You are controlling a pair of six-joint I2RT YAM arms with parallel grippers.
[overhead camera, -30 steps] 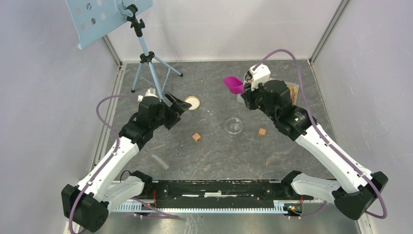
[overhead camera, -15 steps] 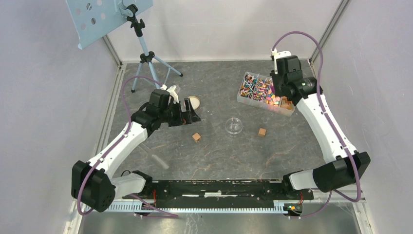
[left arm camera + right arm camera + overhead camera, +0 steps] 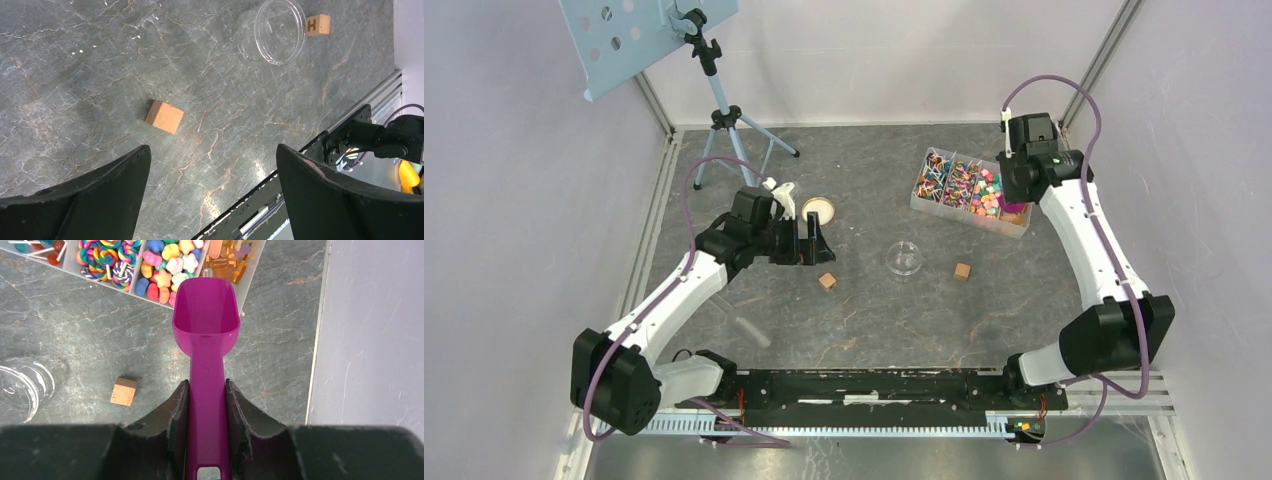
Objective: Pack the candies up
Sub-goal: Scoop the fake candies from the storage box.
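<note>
The candies (image 3: 964,186) (image 3: 165,270), small and multicoloured, fill a divided grey tray (image 3: 921,204) (image 3: 250,280) at the back right. My right gripper (image 3: 1010,196) (image 3: 207,385) is shut on the handle of a magenta scoop (image 3: 1014,208) (image 3: 205,315). The scoop's bowl is empty and hangs over the tray's near right corner, above the star-shaped and orange sweets. My left gripper (image 3: 815,240) (image 3: 212,147) is open and holds nothing. It hovers over bare table close to a wooden cube (image 3: 827,282) (image 3: 164,116).
A clear round dish (image 3: 905,259) (image 3: 279,30) (image 3: 15,385) stands mid-table. A second wooden cube (image 3: 963,271) (image 3: 318,24) (image 3: 123,391) lies right of it. A round pale lid (image 3: 819,210) lies behind the left gripper. A tripod (image 3: 724,120) stands back left, and the right wall (image 3: 370,340) is near the tray.
The right arm swung the scoop from the table's middle to the right, uncovering the tray, and now holds it over the tray's right end. The left gripper shifted slightly right.
</note>
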